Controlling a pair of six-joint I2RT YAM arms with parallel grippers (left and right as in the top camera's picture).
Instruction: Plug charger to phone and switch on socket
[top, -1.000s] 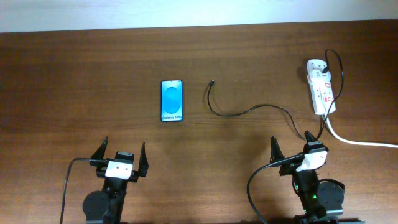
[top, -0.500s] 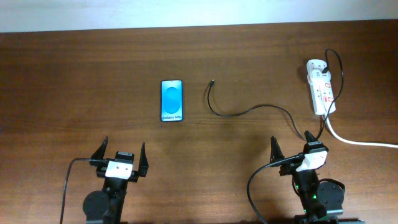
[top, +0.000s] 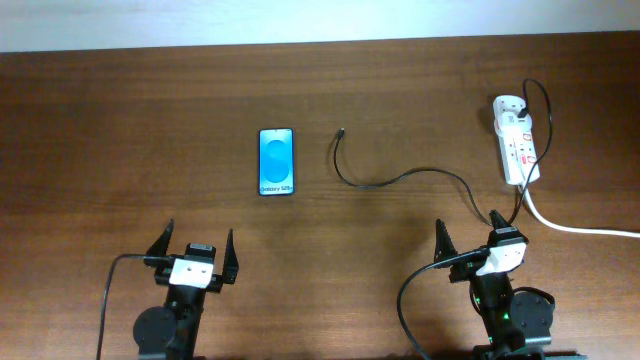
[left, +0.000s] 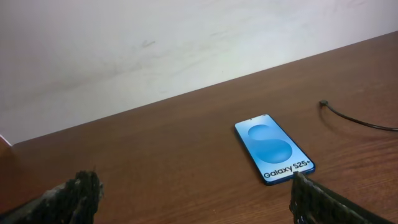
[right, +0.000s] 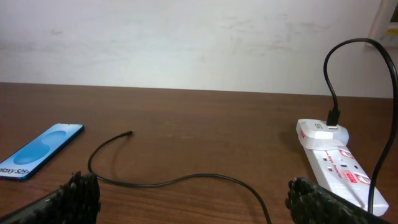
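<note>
On the brown wooden table (top: 120, 100), left gripper (top: 198, 238) and right gripper (top: 468, 232) had fingers apart, empty — the thin black cable (top: 390, 180), upper middle, could slip when pinched.

Black arms (top: 163, 326), white wrist blocks (top: 190, 270), looping black cables (top: 104, 300), dark rough-edged pincers (top: 199, 232) (top: 467, 226)

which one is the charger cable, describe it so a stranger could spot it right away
On the brown wooden table, look between the blue-screened phone and the white socket at the right. The charger is the thin black cable curving across that gap, its small plug tip lying free just right of the phone. Unlike the thick white cord nearby, it is black and slender.
</note>
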